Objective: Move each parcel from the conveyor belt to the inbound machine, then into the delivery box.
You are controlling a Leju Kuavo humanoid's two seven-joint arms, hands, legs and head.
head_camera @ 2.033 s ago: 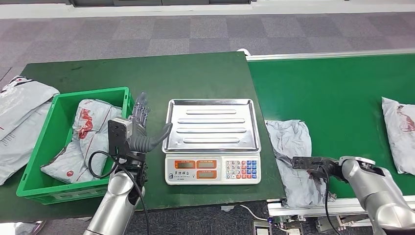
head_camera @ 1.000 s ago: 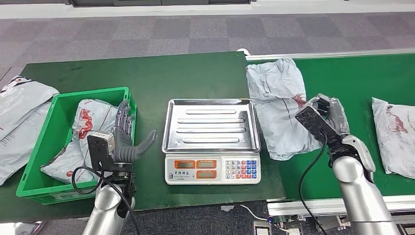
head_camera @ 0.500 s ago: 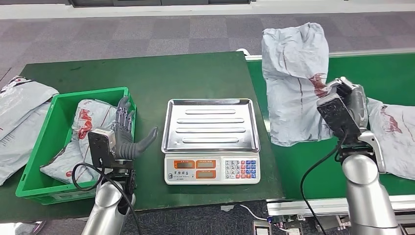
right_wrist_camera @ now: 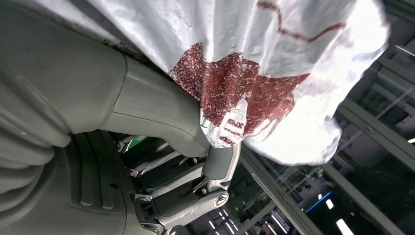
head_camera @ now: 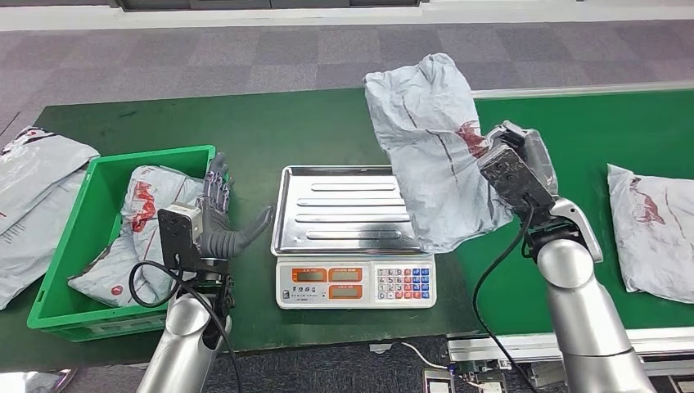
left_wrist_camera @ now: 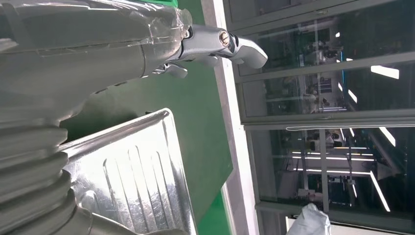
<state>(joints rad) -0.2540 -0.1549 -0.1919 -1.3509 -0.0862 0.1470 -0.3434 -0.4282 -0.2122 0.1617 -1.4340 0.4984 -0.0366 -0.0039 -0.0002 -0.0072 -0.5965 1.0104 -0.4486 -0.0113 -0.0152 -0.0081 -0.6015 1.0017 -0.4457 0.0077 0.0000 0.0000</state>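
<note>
My right hand [head_camera: 524,160] grips a grey parcel [head_camera: 434,139] with a red mark and holds it in the air, its lower end hanging over the right edge of the scale's steel tray [head_camera: 352,209]. In the right wrist view the parcel [right_wrist_camera: 254,63] is pinched against my thumb [right_wrist_camera: 156,117]. My left hand [head_camera: 217,217] stands open between the green delivery box [head_camera: 57,254] and the scale, fingers up and thumb [left_wrist_camera: 215,44] toward the tray [left_wrist_camera: 137,176]. Another grey parcel [head_camera: 651,229] lies on the conveyor belt [head_camera: 589,139] at the right.
The scale's display and keypad [head_camera: 356,282] face me at the table's front. The green box holds grey parcels [head_camera: 151,213]. More grey parcels [head_camera: 29,196] lie on the table left of the box.
My right hand lifted the grey parcel off the belt and has now swung it left toward the scale tray. The parcel on the belt has drifted left. My left hand stays near the box.
</note>
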